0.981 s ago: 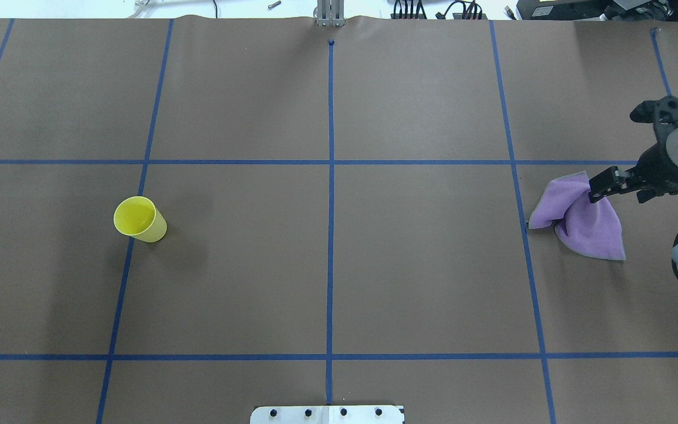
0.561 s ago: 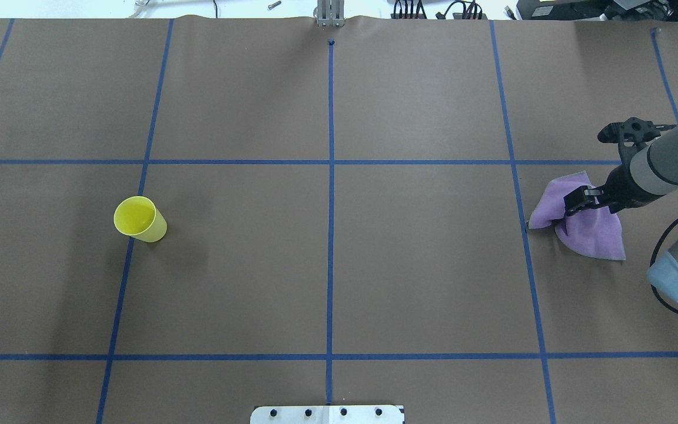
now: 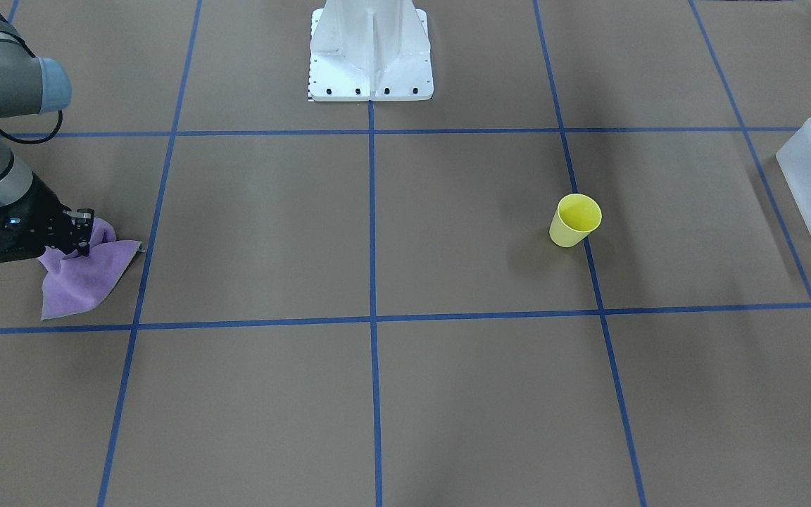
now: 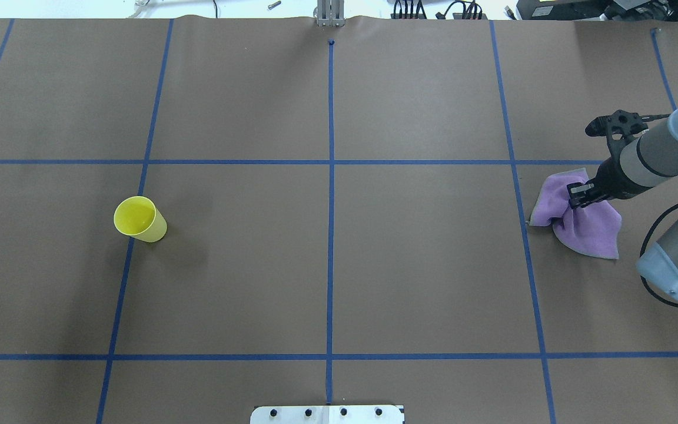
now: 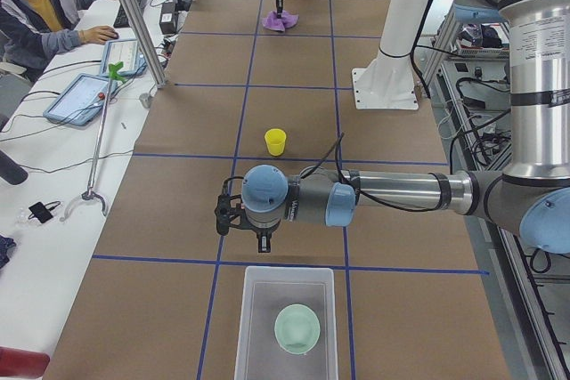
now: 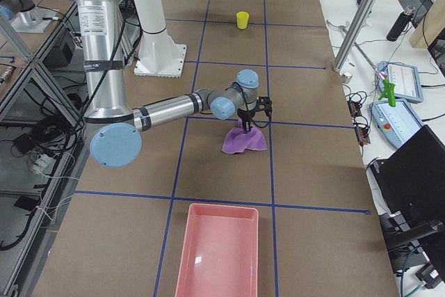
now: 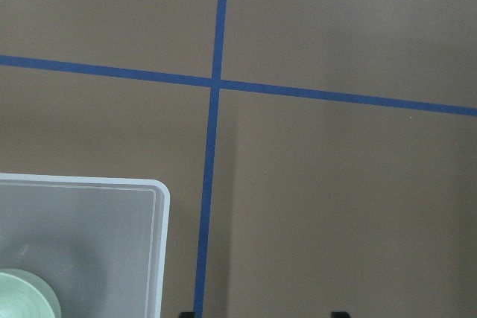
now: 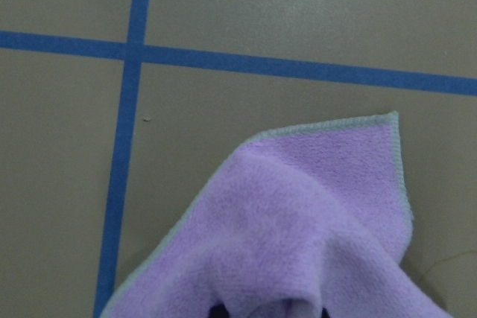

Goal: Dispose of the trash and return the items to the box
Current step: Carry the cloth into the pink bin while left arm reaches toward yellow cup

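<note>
The box [image 5: 245, 327], one frosted-white bin, stands at the table's end on the robot's left, with the single sage-green bowl [image 5: 297, 329] upright on its floor. One pink tray [image 6: 217, 255] lies at the opposite end of the table. One purple cloth [image 4: 592, 227] sits crumpled on the brown paper between that tray and the middle of the table. One yellow cup [image 4: 139, 219] stands upright and alone on a blue tape line, well apart from the box and the cloth.

The right gripper [image 4: 574, 197] points down into the cloth, and its fingers appear to be pinched on a raised fold, though the wrist view shows only their tips. The left gripper [image 5: 264, 242] hangs over bare paper just beside the box's end wall, fingers spread apart, holding nothing
</note>
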You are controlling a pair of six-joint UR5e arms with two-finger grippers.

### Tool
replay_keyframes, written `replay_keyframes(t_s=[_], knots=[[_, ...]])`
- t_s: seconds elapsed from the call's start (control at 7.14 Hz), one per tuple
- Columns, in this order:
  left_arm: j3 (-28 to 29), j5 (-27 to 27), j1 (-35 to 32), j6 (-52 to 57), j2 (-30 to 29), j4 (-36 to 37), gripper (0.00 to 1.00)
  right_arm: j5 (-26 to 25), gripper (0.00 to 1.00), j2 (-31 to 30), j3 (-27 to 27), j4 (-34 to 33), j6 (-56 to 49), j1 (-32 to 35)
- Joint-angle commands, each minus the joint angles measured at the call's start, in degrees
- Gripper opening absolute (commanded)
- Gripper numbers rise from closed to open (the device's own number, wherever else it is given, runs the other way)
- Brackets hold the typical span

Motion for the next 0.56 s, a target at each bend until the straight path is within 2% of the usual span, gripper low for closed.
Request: replay_keyframes(t_s=[0.0,0.28,0.42], knots=[[-1.6,-0.1,1.8,-3.0,0.0,-0.1,0.68,3.0,0.0,0.0,0.7,-0.2,-3.9,4.9],[-3.5,-0.1,4.8,-6.8,-0.1,-0.3,0.68,5.8,0.0,-0.5,3.1,-1.4,-4.4,10.3],[-3.8,-0.1,7.5,-10.8,-0.4,-2.1,0.68,9.8,0.0,-2.0,6.6,-5.7,-9.1,15.4]])
